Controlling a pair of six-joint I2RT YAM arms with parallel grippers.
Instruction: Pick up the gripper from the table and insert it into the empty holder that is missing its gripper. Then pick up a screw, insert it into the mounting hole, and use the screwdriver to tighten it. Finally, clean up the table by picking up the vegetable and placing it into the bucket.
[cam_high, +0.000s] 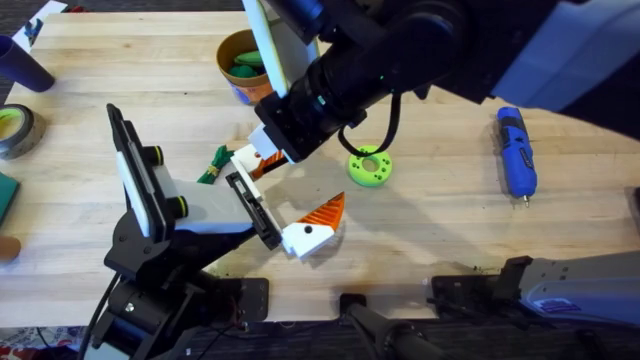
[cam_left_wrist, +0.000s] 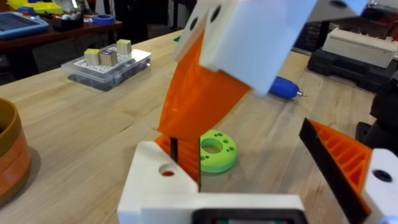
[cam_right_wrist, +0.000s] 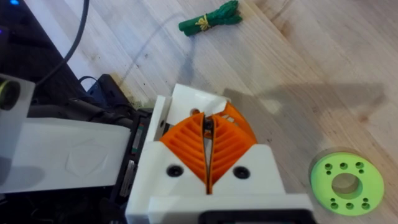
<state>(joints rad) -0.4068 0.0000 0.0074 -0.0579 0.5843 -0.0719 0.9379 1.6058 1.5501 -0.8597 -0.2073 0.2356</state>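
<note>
My right gripper (cam_right_wrist: 208, 146) has its orange ribbed pads pressed together with only a thin dark line between them. As far as I can tell it is closed on nothing; the small white block with the orange wedge is a finger of my left gripper. From overhead, that white block (cam_high: 245, 160) lies against the far end of the black rail on my left arm's head.

My left gripper (cam_high: 280, 195) stands wide open and grasps nothing. Its other finger (cam_high: 315, 228) is at the near end of the rail, well apart from the white block. In the left wrist view the white block (cam_left_wrist: 161, 186) sits on one side of the jaws, with a white and orange finger of the right arm coming down onto it from above. The ribbed orange finger (cam_left_wrist: 348, 168) is on the other side.

The vegetable (cam_high: 214, 165) lies on the table (cam_high: 440, 215) just beside the right gripper's tip, on the side away from the left jaws; the right wrist camera shows it (cam_right_wrist: 210, 20) ahead of the closed pads. The bucket (cam_high: 240, 62) stands beside the right arm's wrist and has something green inside. The screwdriver (cam_high: 516, 152) lies well apart from both jaws, and any marking on its barrel is too small for me to read. A lime-green ring (cam_high: 369, 167) lies near the open left jaws, between them and the screwdriver.
</note>
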